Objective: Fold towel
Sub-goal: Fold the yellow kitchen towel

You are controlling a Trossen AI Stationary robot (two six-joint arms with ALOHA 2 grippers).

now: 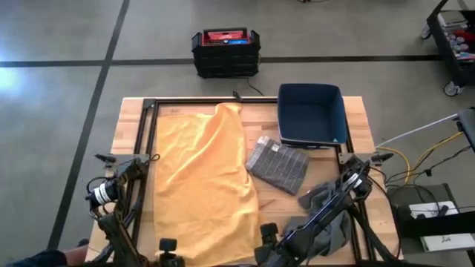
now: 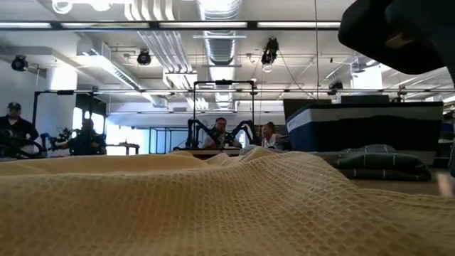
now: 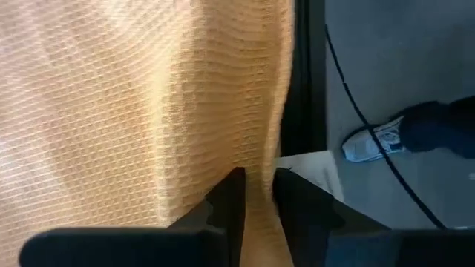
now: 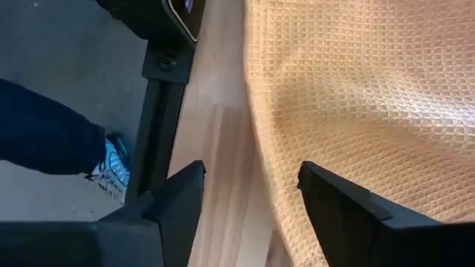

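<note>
1. Far left, high view: left arm folded low along the table's [image 1: 133, 111] left edge, reaching toward the near edge. Left gripper [image 3: 256, 194] sits at the near left border of the towel [image 1: 204, 185], fingers [image 3: 226, 204] nearly together with a narrow fold of yellow weave between them; clenched on the towel edge, by the look of the left wrist view. Probably held so to lift that corner for the fold.

2. Centre left: towel spread flat over the left half of the table, long side running from near edge to far edge, a ridge down its middle and its far corner rucked up. Not yet folded.

3. Centre: folded grey checked cloth [image 1: 277, 165] just beside the towel's right edge, apart from the work; likely a finished piece set aside.

4. Centre right, farther back: dark blue bin [image 1: 312, 115] at the far right of the table, presumably the place for folded pieces.

5. Right: right arm angled from the table's right side down toward the near edge. Right gripper [image 4: 251, 194] spread wide and holding nothing, poised over bare wood just beside the towel's near right border, seemingly lined up to take the matching corner.

6. Lower right: crumpled grey cloth [image 1: 326, 215] under the right arm.
</note>
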